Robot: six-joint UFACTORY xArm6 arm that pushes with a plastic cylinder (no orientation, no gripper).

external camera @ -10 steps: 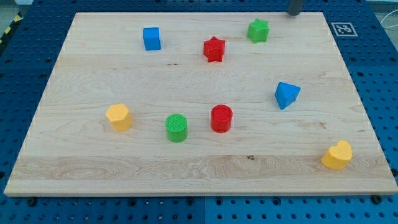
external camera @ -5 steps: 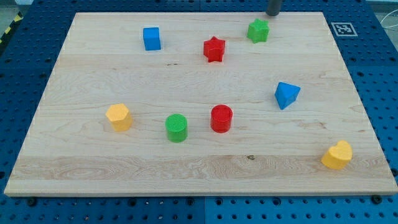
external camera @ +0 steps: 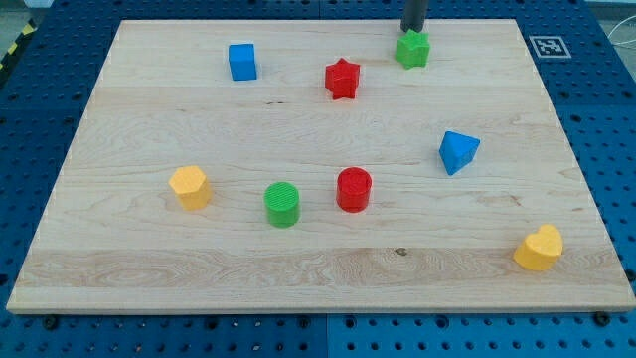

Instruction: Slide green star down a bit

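Note:
The green star (external camera: pixel 412 49) lies near the top edge of the wooden board (external camera: pixel 149 109), right of centre. My tip (external camera: pixel 412 29) stands just above the star in the view, at its top edge, touching it or very nearly so. The rod rises out of the view's top. A red star (external camera: pixel 342 79) lies to the green star's lower left.
A blue cube (external camera: pixel 241 62) sits at the upper left. A blue triangular block (external camera: pixel 457 152) is at the right. A red cylinder (external camera: pixel 354 189) and a green cylinder (external camera: pixel 283 204) sit in the middle, a yellow hexagon (external camera: pixel 189 187) at the left, a yellow heart (external camera: pixel 539 248) at the lower right.
My tip has moved left along the board's top edge, from the upper right to just above the green star. No block has moved.

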